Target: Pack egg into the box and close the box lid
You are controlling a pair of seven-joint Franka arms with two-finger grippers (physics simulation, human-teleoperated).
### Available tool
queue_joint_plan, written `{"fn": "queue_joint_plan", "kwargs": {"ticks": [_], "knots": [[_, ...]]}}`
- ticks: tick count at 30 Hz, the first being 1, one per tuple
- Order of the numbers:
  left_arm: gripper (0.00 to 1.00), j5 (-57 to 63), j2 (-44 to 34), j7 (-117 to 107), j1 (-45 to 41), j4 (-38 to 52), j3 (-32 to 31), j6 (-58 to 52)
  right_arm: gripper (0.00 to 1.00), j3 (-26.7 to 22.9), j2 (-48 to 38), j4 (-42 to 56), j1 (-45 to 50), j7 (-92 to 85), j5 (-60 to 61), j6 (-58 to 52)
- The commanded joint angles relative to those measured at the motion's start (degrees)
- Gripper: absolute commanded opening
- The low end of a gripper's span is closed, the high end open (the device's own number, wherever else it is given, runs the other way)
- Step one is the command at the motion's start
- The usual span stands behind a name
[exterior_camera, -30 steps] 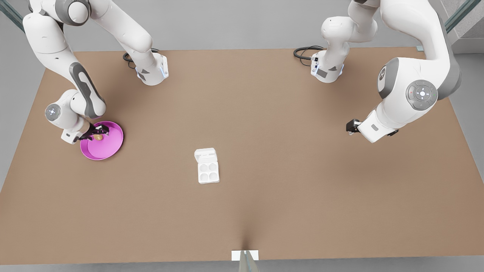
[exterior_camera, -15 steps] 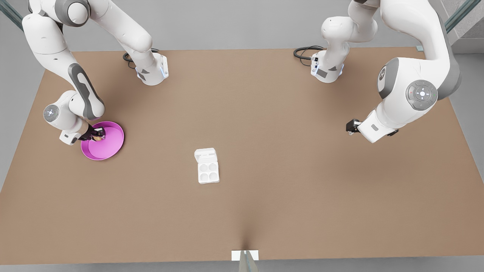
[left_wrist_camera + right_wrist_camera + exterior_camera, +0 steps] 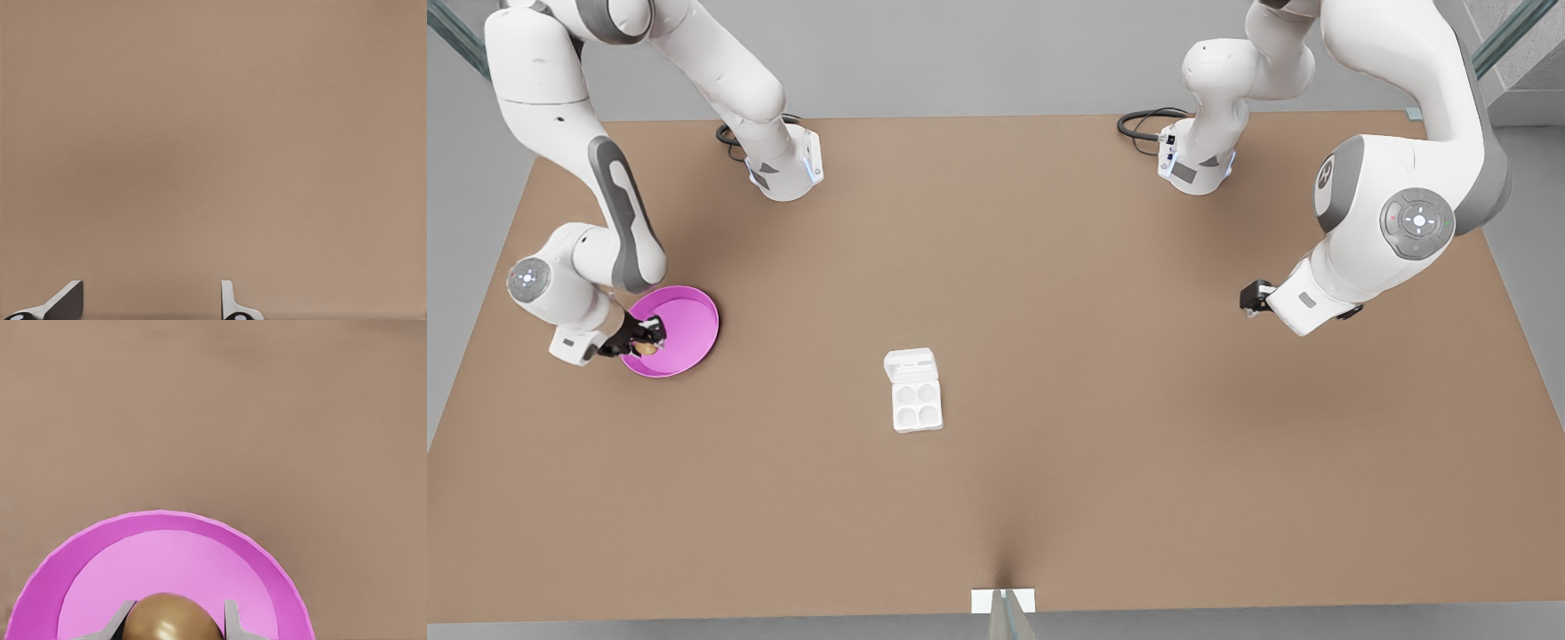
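Gripping the egg (image 3: 165,619), right gripper (image 3: 643,342) overhangs pink dish (image 3: 689,331).

The right gripper (image 3: 643,342) hangs at about nine o'clock in the front view, fingers (image 3: 232,620) closed on the egg (image 3: 172,618). The left gripper (image 3: 1249,297) waits at three o'clock, fingers (image 3: 228,301) spread.

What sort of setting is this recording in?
Likely a simulated tabletop workcell: a bare brown table with two arms based at its far edge, a pink dish, an open white box, against flat grey surroundings.
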Motion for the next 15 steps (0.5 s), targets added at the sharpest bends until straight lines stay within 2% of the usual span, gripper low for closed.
{"fn": "queue_joint_plan", "kwargs": {"ticks": [1,4,5,8,9,10,12,15], "knots": [[1.00,0.0,-0.1,0.0,0.0,0.0,0.0,-0.1,0.38,4.5,-0.2,0.7,0.0,13.3,-0.4,-6.1],[1.00,0.0,-0.1,0.0,0.0,0.0,0.0,-0.1,0.38,11.1,0.1,5.7,2.9,24.8,-0.4,-9.9],[1.00,0.0,-0.1,0.0,0.0,0.0,0.0,-0.1,0.38,11.1,0.3,8.8,6.5,28.4,-0.4,-13.3],[1.00,0.0,0.0,0.0,0.0,0.0,0.0,-0.1,0.38,11.1,1.0,12.6,17.8,40.3,-0.3,-13.4],[1.00,0.0,0.0,0.0,0.0,0.0,0.0,-0.1,0.38,11.1,1.9,14.1,20.9,42.5,3.8,-13.5],[1.00,0.0,0.0,0.0,0.0,0.0,0.0,-0.1,0.38,11.1,1.9,14.4,21.8,44.7,4.2,-13.5],[1.00,0.0,0.0,0.0,0.0,0.0,0.0,-0.1,0.38,11.1,4.7,20.5,28.5,54.1,4.2,-14.2],[1.00,0.0,0.0,0.0,0.0,0.0,0.0,-0.1,0.38,10.8,9.4,29.3,33.9,62.7,7.6,-20.8]]}}
